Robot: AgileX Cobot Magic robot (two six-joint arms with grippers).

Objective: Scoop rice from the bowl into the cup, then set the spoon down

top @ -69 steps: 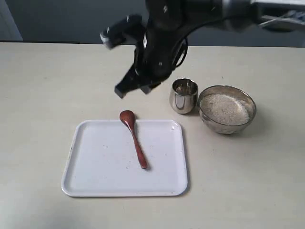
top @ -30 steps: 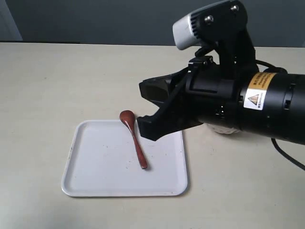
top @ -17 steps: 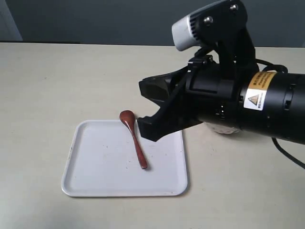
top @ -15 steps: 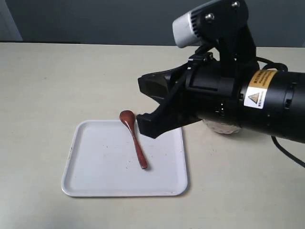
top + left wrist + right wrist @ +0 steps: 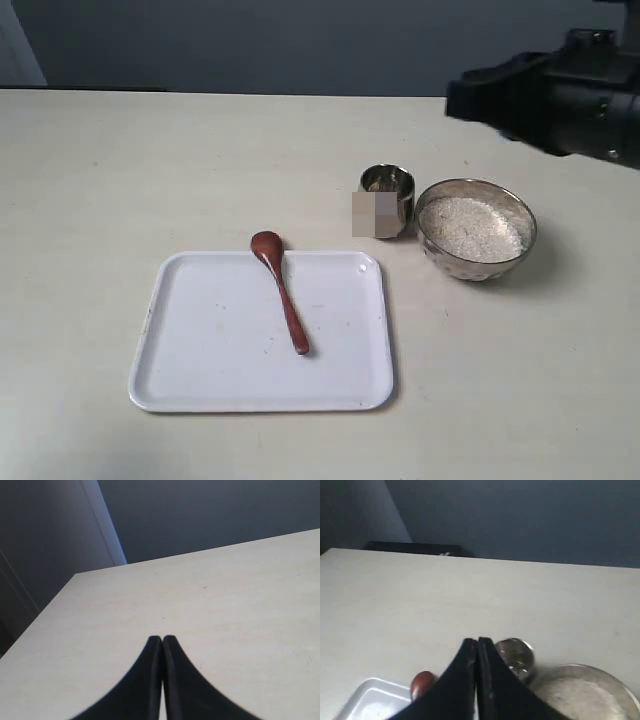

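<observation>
The reddish-brown wooden spoon (image 5: 281,290) lies on the white tray (image 5: 215,370), scoop toward the far edge, nothing holding it. To its right stand the small steel cup (image 5: 389,194) and, beside it, the steel bowl (image 5: 476,262) with a mound of white rice (image 5: 471,228). Only the right arm's dark body (image 5: 560,95) shows at the upper right of the exterior view. In the right wrist view my right gripper (image 5: 477,641) is shut and empty, high above the spoon's scoop (image 5: 422,682), the cup (image 5: 516,655) and the bowl (image 5: 580,692). My left gripper (image 5: 161,639) is shut over bare table.
The tray sits on a pale table (image 5: 120,170). A dark wall runs behind the table's far edge. The left wrist view shows the table's corner (image 5: 80,575) with a dark wall beyond.
The right arm, which filled the middle of the exterior view above the tray, has pulled back to the upper right, uncovering the cup and bowl. The spoon has stayed put.
</observation>
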